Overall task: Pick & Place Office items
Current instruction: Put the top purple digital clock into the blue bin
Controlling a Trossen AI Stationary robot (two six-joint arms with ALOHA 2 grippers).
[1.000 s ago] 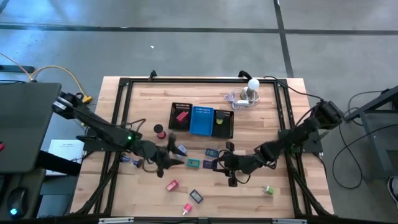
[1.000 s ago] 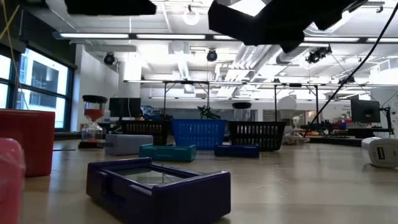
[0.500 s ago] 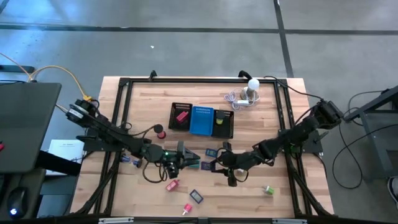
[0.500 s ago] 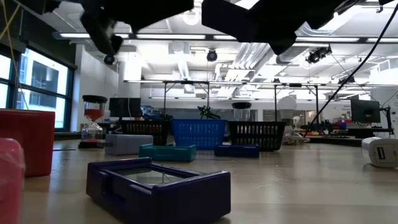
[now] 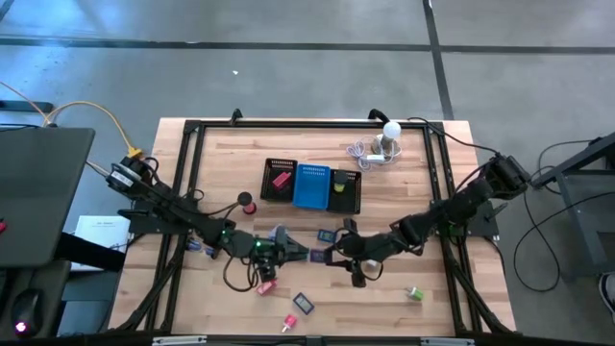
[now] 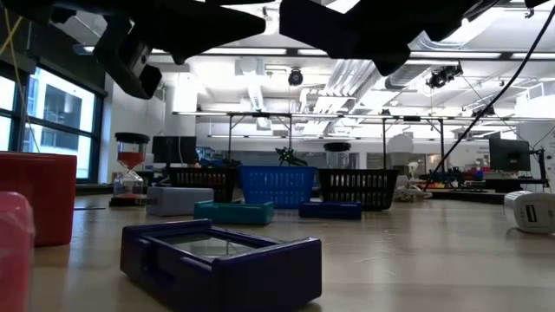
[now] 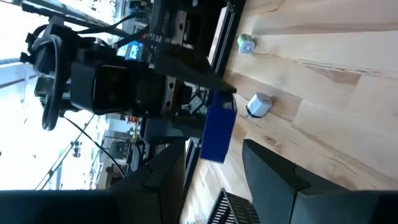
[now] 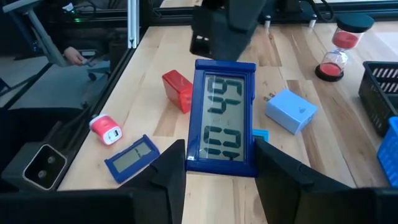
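Wooden tabletop inside a black frame, open workshop beyond; a black tray (image 5: 272, 195) with a blue middle section sits at the far centre, small office items scattered nearer. Right gripper (image 8: 214, 163), mid-table just right of centre, is closed on a blue digital clock (image 8: 222, 126), lifted; left gripper (image 5: 288, 248) faces it from the left, fingers (image 7: 273, 180) partly apart and empty. Judged step: carrying the clock; next calls for handing it over to the waiting left gripper.
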